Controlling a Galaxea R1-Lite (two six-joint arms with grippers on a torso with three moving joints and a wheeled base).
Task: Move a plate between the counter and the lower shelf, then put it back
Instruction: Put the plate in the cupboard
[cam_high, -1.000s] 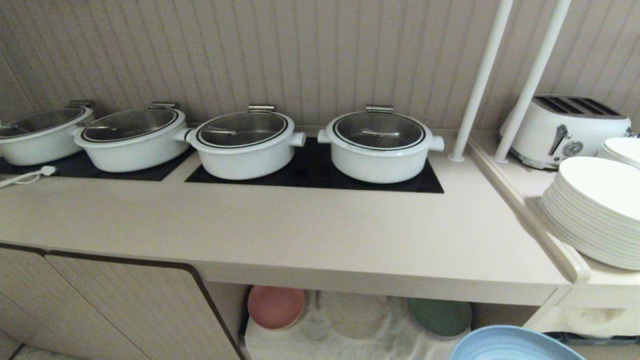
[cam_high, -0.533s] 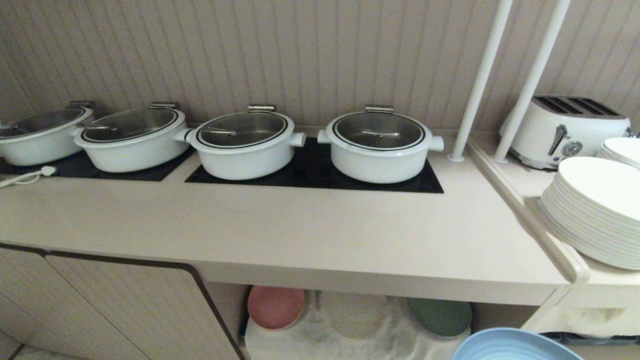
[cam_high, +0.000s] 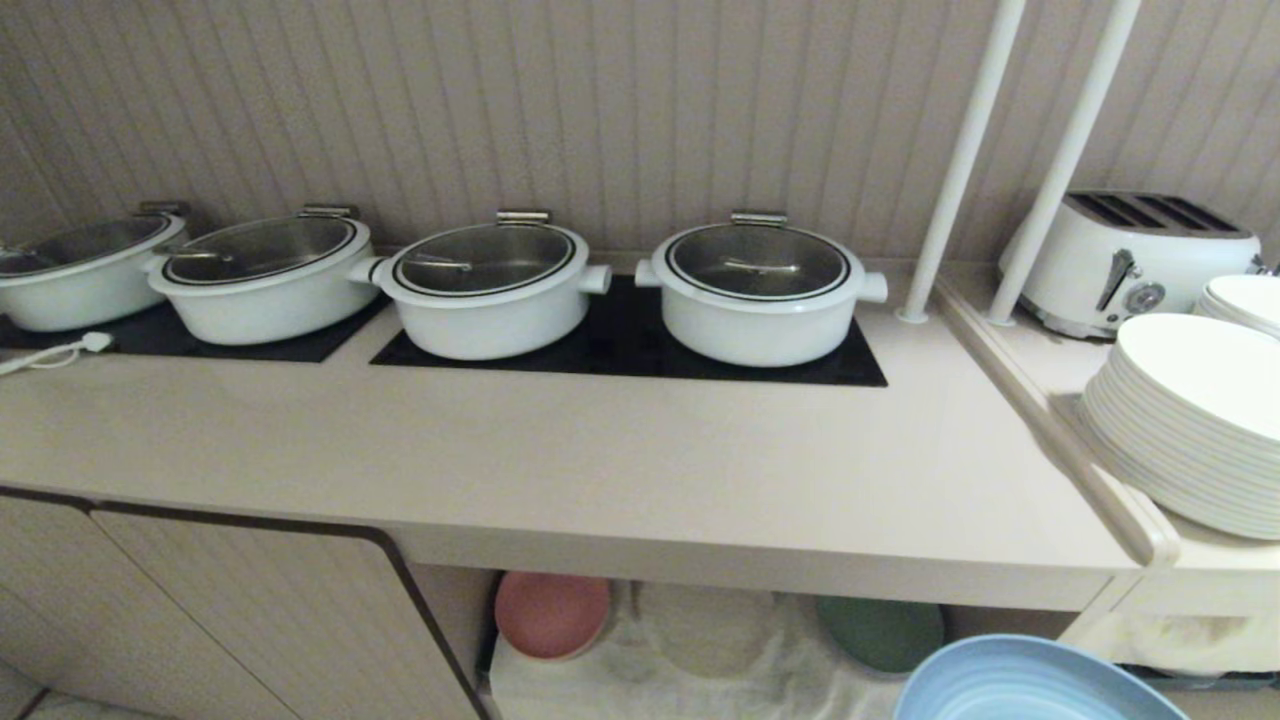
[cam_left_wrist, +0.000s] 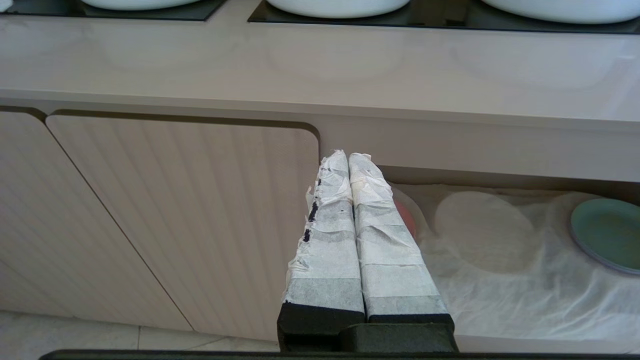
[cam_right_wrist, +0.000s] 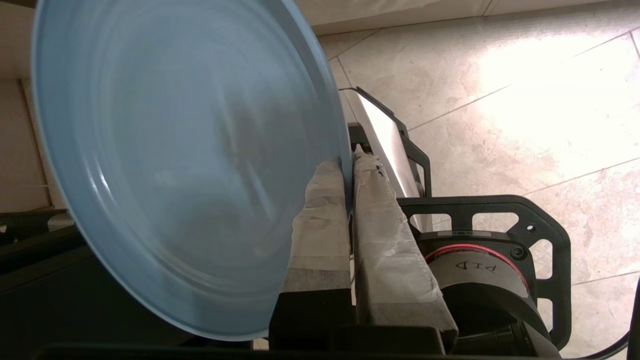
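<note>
Plate (cam_high: 1030, 685) | slightly higher in head view than before | right claw (cam_right_wrist: 350, 165) clamped on rim

"PID" — handwritten, upside-down, on grey cylinder (cam_right_wrist: 475, 285)

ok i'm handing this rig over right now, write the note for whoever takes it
Right gripper: shut on the rim of the light-blue plate, held in the air in front of the cabinet, below the counter edge in the head view.
Left gripper: shut, empty, parked in front of the cabinet door.
Lower shelf: pink plate and green plate rest on the white cloth, with a covered hump between them.
Done: the plate is gripped and off every surface.
Left: which leg of the move this is cannot be told; the plate must still be set down and returned.
</note>
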